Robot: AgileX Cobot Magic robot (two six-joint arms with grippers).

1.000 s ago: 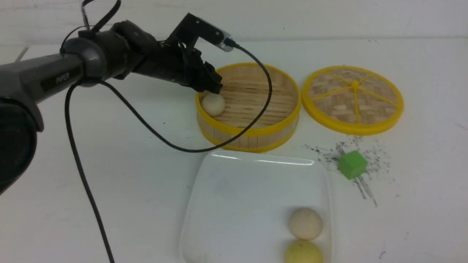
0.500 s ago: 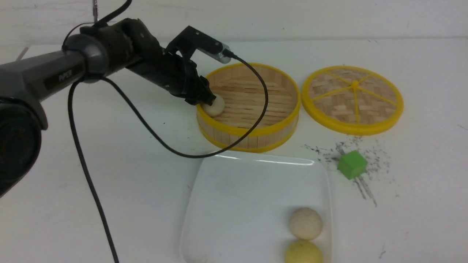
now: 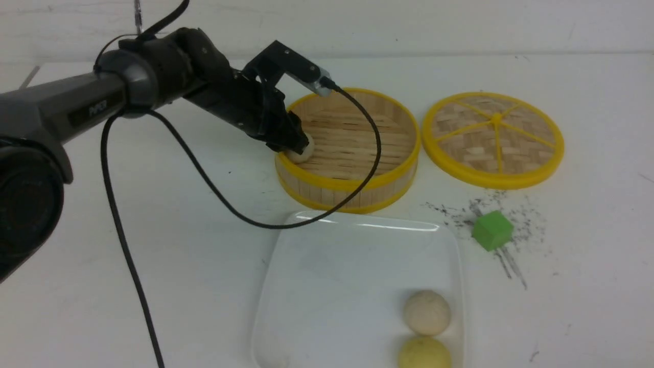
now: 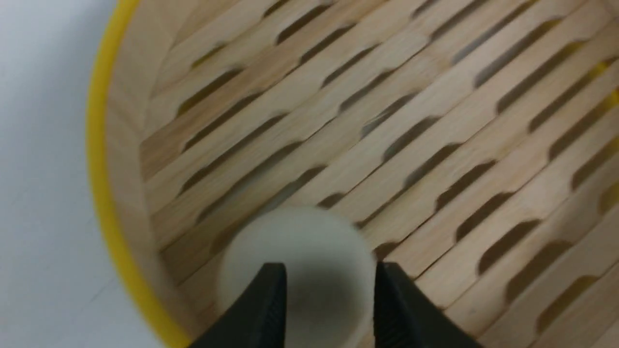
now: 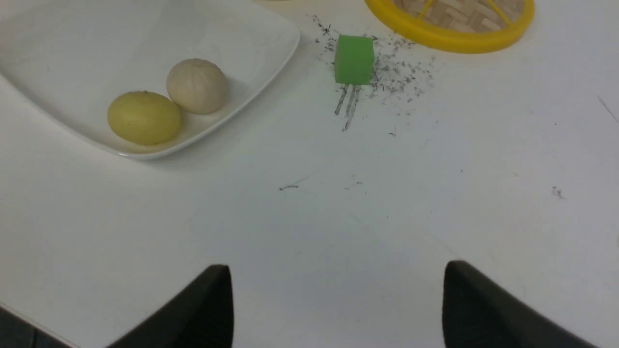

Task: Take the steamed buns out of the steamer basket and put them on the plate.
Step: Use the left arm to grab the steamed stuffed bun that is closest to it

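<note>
The steamer basket point(image 3: 352, 184) stands at the table's middle with one cream steamed bun point(image 3: 305, 149) against its left inner wall. My left gripper point(image 3: 294, 145) reaches down into the basket and stands open, its fingertips point(image 4: 271, 285) straddling the top of that bun point(image 4: 300, 241) beside the yellow rim point(image 4: 99, 159). The white plate point(image 3: 332, 266) lies in front of the basket. It holds a cream bun point(image 3: 427, 312) and a pale yellow bun point(image 3: 424, 353) near its right edge. My right gripper point(image 5: 338, 270) hangs open over bare table, right of the plate point(image 5: 72, 43).
The flat woven lid point(image 3: 493, 138) lies right of the basket. A green cube point(image 3: 492, 230) sits among dark scuff marks right of the plate. The left arm's black cable point(image 3: 245, 217) drapes over the basket's front rim and down to the plate's far edge.
My left gripper has come down from above the basket's left rim onto the bun inside, and its jaws have widened slightly. The bun, plate and right arm have stayed put.
</note>
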